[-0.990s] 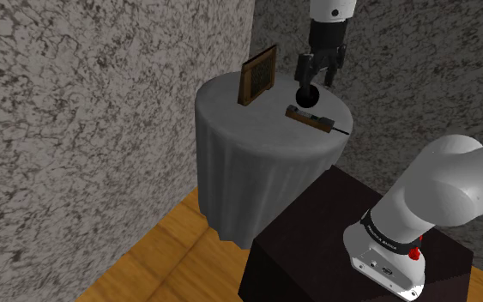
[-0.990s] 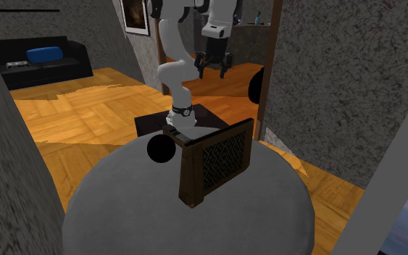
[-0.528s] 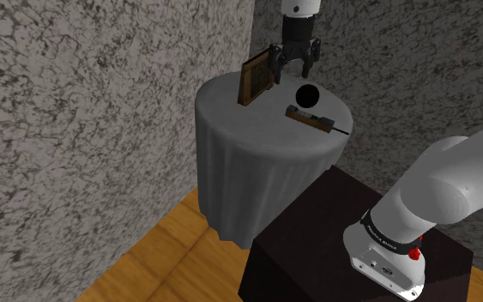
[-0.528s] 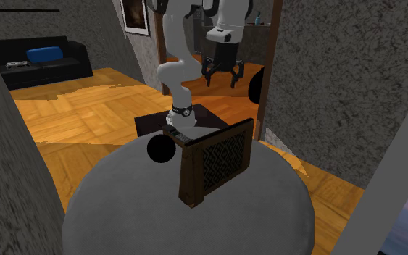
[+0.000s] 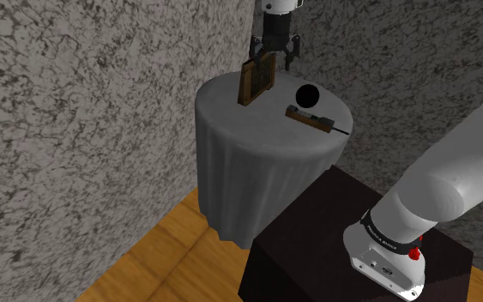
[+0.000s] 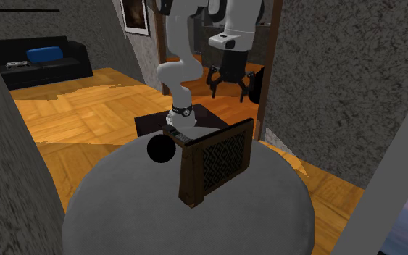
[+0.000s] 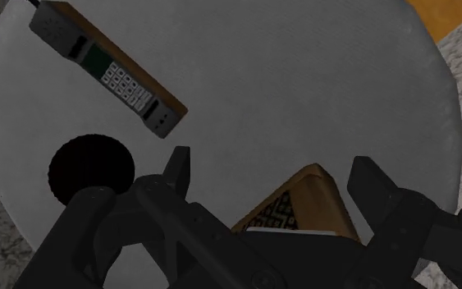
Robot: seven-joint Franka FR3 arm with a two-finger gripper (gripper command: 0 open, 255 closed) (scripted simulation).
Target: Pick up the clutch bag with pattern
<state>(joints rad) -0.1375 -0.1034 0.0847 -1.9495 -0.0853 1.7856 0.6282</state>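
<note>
Right, I read the fingers [image 7: 377, 187] as apart, with nothing between them touching either one. They hang over the upper edge of the clutch bag [image 7: 305, 202], and in the wrist view one brown corner of it and a strip of its woven pattern show in the gap between them. So the bag lies straight below the fingers and not off to a side. That is the relation my next move turns on. The bag stands upright on its long edge on the round grey counter [image 5: 256, 159], on the part away from the stand and close to the edge by the speckled wall. Its long axis runs level along the counter, and its broad patterned face looks out across the counter toward the second exterior camera. From the wrist view I judge that this axis sits somewhat askew to the line between the fingers, though I cannot tell by how much. I would want them square across the thin side before lowering. I count one clutch bag, one black ball [image 7: 92, 168] and one old brown handset with a keypad [image 7: 110, 70]. The ball sits nearer the counter's middle and the handset lies flat toward the edge nearest the stand, both apart from the bag. There is one arm to do the work.
</note>
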